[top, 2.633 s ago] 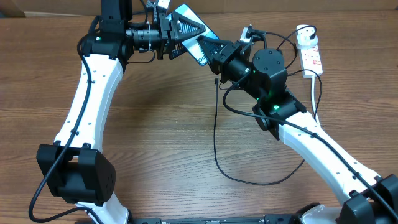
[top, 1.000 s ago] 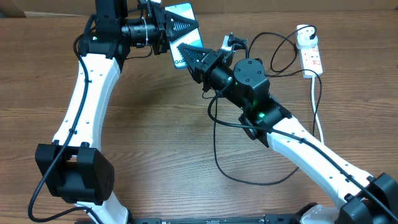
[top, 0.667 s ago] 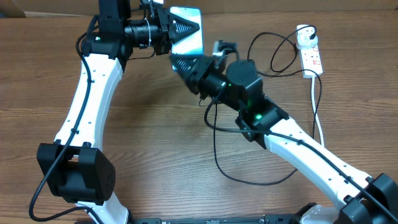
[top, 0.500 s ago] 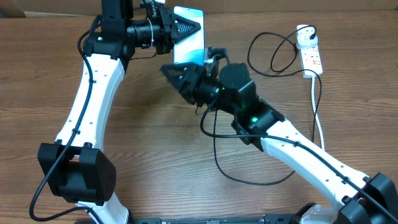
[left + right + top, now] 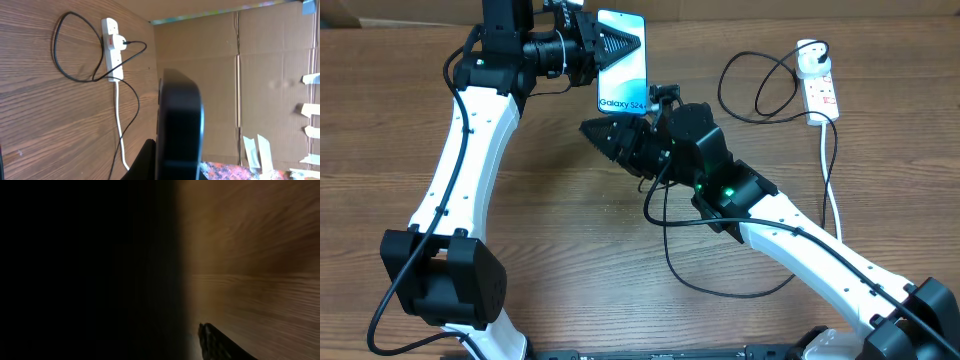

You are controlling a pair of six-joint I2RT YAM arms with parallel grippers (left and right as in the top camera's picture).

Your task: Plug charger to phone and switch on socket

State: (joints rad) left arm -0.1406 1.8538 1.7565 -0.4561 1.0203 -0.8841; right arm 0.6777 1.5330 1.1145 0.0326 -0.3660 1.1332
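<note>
My left gripper [image 5: 610, 45] is shut on the phone [image 5: 623, 60] and holds it up at the back of the table, the "Galaxy S24+" screen facing the overhead camera. In the left wrist view the phone [image 5: 180, 125] is a dark edge-on slab. My right gripper [image 5: 605, 138] hangs just below the phone's lower end, open, nothing visible between its fingers. The charger's black cable [image 5: 667, 235] loops across the table to the white adapter [image 5: 808, 62] in the socket [image 5: 818, 88]. The connector tip is hidden behind the right wrist.
The socket's white cord [image 5: 832, 190] runs down the right side of the table. In the left wrist view the socket [image 5: 112, 50] lies by a cardboard wall [image 5: 250, 75]. The right wrist view is mostly dark, with blurred wood [image 5: 250, 255].
The right gripper turned the phone to face up and straight. The right gripper slid left and down from the phone's lower end, and its jaws opened.
</note>
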